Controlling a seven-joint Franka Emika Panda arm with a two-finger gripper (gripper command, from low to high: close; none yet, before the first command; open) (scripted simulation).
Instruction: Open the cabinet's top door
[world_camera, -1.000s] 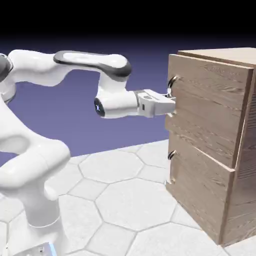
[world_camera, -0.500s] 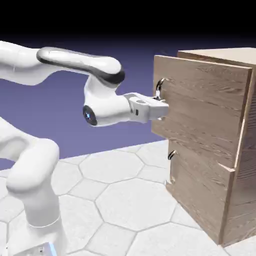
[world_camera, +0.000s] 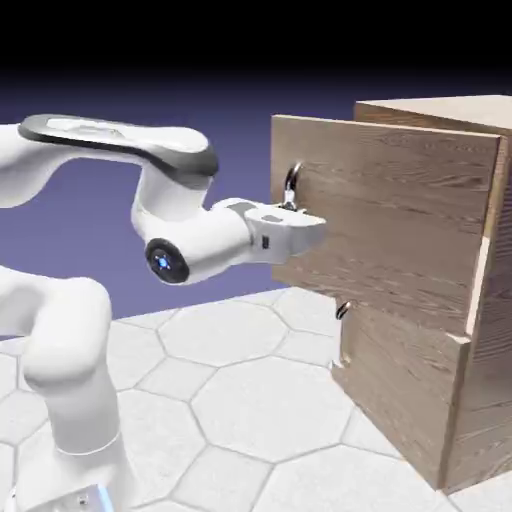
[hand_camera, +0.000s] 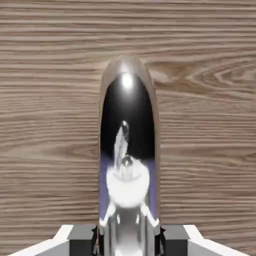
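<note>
Fingers (hand_camera: 75, 240) clamped on silver handle (hand_camera: 129, 150) (shiny, fills the hand view); gripper (world_camera: 300, 225) at top door (world_camera: 400, 230), which stands out from cabinet (world_camera: 495, 330); lower panel (world_camera: 400, 400) flush beneath; hex-tiled table (world_camera: 240, 400).

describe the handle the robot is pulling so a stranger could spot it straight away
Find the light-brown wooden cabinet on the exterior view's right, then its upper panel, the top door, which stands out from the box. At that panel's outer edge is a small curved silver handle, where the pincer meets the door. The lower panel's handle is darker and untouched.
</note>
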